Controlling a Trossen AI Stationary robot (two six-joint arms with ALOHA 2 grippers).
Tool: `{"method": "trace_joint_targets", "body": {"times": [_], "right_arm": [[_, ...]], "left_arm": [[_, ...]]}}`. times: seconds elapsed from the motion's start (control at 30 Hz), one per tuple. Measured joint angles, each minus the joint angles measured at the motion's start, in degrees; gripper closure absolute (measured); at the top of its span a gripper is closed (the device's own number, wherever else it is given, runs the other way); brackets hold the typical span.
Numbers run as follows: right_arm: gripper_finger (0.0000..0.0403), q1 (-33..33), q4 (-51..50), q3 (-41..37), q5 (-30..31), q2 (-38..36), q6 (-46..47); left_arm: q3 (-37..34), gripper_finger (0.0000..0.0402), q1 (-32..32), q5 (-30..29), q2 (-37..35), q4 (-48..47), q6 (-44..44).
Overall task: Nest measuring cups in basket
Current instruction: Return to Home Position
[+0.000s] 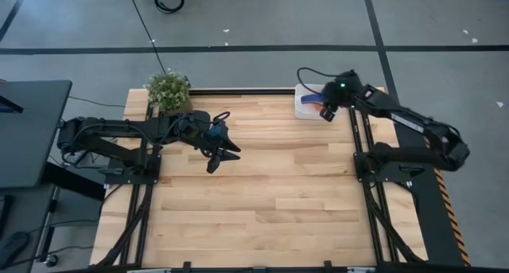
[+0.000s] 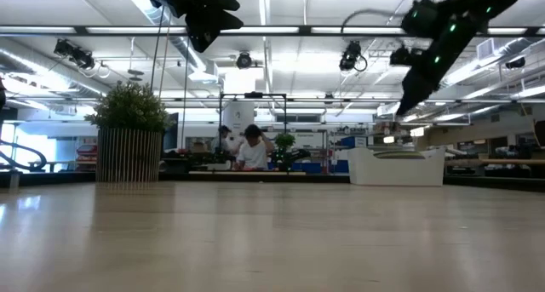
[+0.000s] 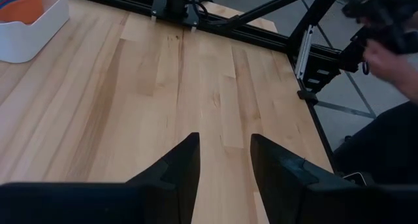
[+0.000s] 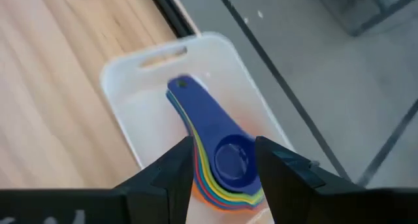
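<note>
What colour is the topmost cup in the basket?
The topmost cup is blue; right wrist view.

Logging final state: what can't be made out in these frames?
How many measuring cups: right wrist view, the top blue one covers the rest; only rims show.
Inside of the basket: low view, its wall hides it.
Its outline: high view, right end effector overlaps it; left wrist view, edge cuts it.

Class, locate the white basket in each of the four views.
High view: basket at the table's far edge, beneath the right gripper.
Low view: basket right of centre, far across the table.
Left wrist view: basket far ahead, partly cut off.
Right wrist view: basket directly ahead.
Landmark: measuring cups inside.
</note>
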Motion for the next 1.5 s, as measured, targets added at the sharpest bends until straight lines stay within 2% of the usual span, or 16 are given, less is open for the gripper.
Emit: {"method": "trace_joint_targets", "body": {"times": [0.2,0.37,0.57,0.7,0.83,1.1,1.2,1.4,1.5], "right_arm": [[0.0259,3.5,-11.7,6.4,-1.0,-9.7,0.2],[0.0317,7.5,-16.6,10.1,-3.8,-15.5,3.5],[0.0394,12.1,-17.3,10.5,-6.3,-19.7,5.8],[0.0391,15.3,-17.4,10.5,-10.3,-20.8,6.3],[0.0398,18.4,-17.4,10.5,-10.7,-21.1,7.9],[0.0399,24.8,-15.2,10.5,-11.3,-21.9,18.2],[0.0400,27.4,-14.4,10.5,-9.1,-22.1,20.4],[0.0400,31.8,-14.2,10.5,-5.5,-22.6,24.1],[0.0400,33.5,-14.2,10.5,-5.3,-22.8,25.9]], "left_arm": [[0.0,0.0260,0.0,0.0,0.0,0.0,0.0],[0.0,0.0260,0.0,0.0,0.0,0.0,0.0],[0.0,0.0260,0.0,0.0,0.0,0.0,0.0],[0.0,0.0260,0.0,0.0,0.0,0.0,0.0],[0.0,0.0260,0.0,0.0,0.0,0.0,0.0],[0.0,0.0260,0.0,-0.8,0.0,0.6,1.9],[0.0,0.0260,-0.1,-6.4,0.0,0.3,2.4],[0.0,0.0260,-1.6,-28.0,0.1,3.8,3.6],[0.0,0.0260,-1.7,-30.6,0.1,7.9,6.3]]}}
